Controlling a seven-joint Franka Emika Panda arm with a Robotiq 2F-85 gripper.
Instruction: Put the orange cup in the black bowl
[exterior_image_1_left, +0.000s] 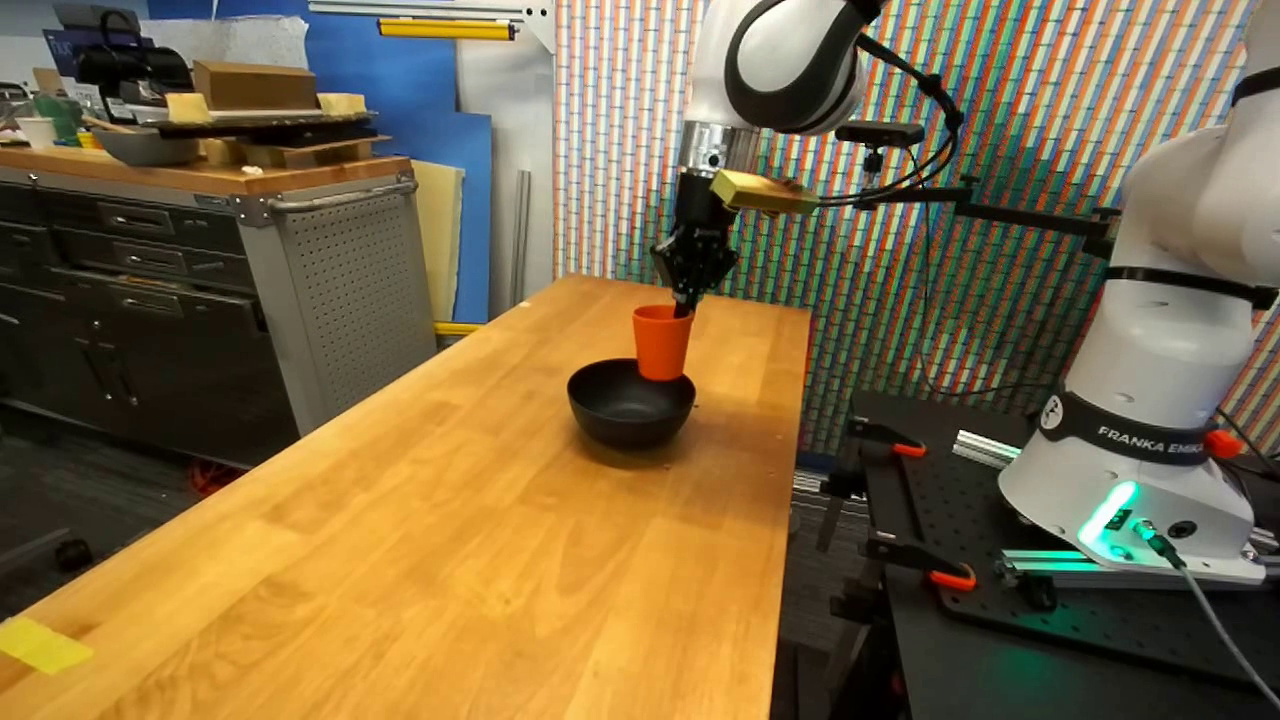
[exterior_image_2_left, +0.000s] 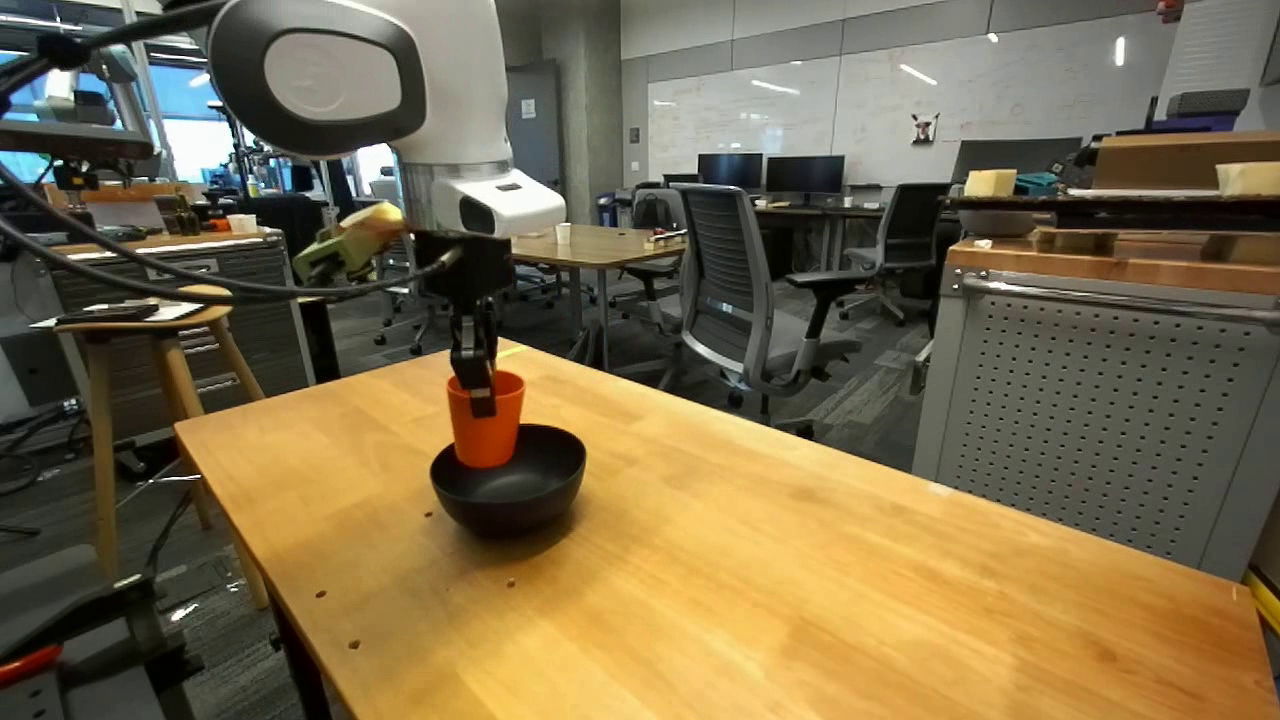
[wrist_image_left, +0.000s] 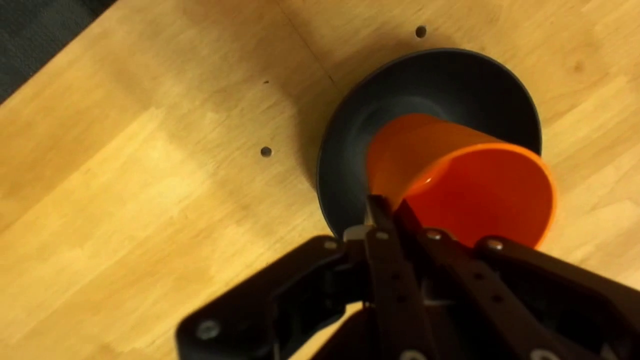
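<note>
The orange cup (exterior_image_1_left: 660, 348) is pinched at its rim by the narrowly set gripper (wrist_image_left: 392, 205), its base left free. Above the black bowl (exterior_image_1_left: 622, 425) it is held, presumably for being set inside

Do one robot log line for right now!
black fingers: pinching tapered orange plastic cup; tilt: roughly upright; place: over round black bowl; cup-bowl contact: unclear; release: not yet

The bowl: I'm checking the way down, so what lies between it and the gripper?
The cup, its wall pinched by the gripper, lies between gripper and bowl in both exterior views.
</note>
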